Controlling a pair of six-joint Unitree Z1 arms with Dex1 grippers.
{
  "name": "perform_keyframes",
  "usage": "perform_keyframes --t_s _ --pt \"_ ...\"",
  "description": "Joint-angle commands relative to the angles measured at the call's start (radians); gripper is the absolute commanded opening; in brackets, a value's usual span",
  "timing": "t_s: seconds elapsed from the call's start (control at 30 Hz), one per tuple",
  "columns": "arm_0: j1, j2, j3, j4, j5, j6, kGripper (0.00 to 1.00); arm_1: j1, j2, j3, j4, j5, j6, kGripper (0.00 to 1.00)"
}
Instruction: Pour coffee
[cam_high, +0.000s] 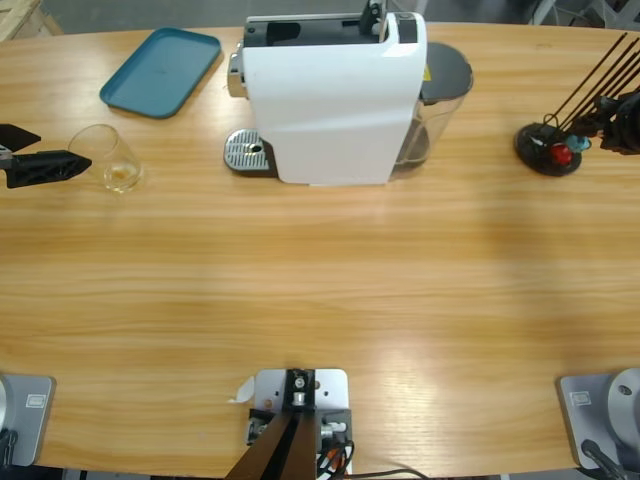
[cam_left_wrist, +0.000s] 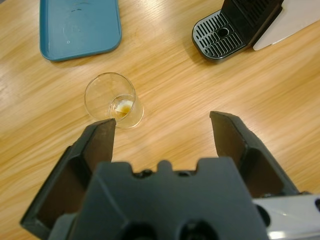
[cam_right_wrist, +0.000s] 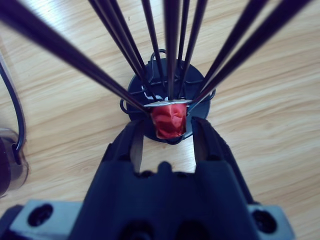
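Observation:
A small clear glass tumbler (cam_high: 110, 160) (cam_left_wrist: 114, 100) stands near the table's left edge with a thin amber layer of coffee (cam_left_wrist: 123, 106) (cam_high: 120, 178) in its bottom. My left gripper (cam_high: 40, 165) (cam_left_wrist: 164, 125) is open just left of the glass, one jaw tip close to its rim without gripping it. At the far right, my right gripper (cam_high: 605, 125) (cam_right_wrist: 167, 131) reaches into a black wire capsule rack (cam_high: 548, 148) (cam_right_wrist: 199, 112). Its jaws stand on either side of a red capsule (cam_high: 563, 153) (cam_right_wrist: 169, 120) with narrow gaps.
The white coffee machine (cam_high: 330, 100) stands at the back middle, with its metal drip tray (cam_high: 248, 152) (cam_left_wrist: 220, 35) on its left and a clear water tank (cam_high: 445, 100) on its right. A teal tray (cam_high: 160, 70) (cam_left_wrist: 80, 27) lies at the back left.

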Motion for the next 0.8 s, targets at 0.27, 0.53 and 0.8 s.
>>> perform_keyframes --t_s 0.27,0.53,0.8 --pt "-0.006 0.013 0.041 -0.010 0.012 -0.007 0.816 -0.015 0.013 0.000 -0.020 -0.024 -0.021 0.255" --pt "-0.006 0.013 0.041 -0.010 0.012 -0.007 0.816 -0.015 0.013 0.001 -0.022 -0.034 -0.021 0.131" --pt "-0.006 0.016 0.041 -0.010 0.012 -0.009 0.816 -0.015 0.003 0.004 -0.022 -0.035 -0.021 0.131"
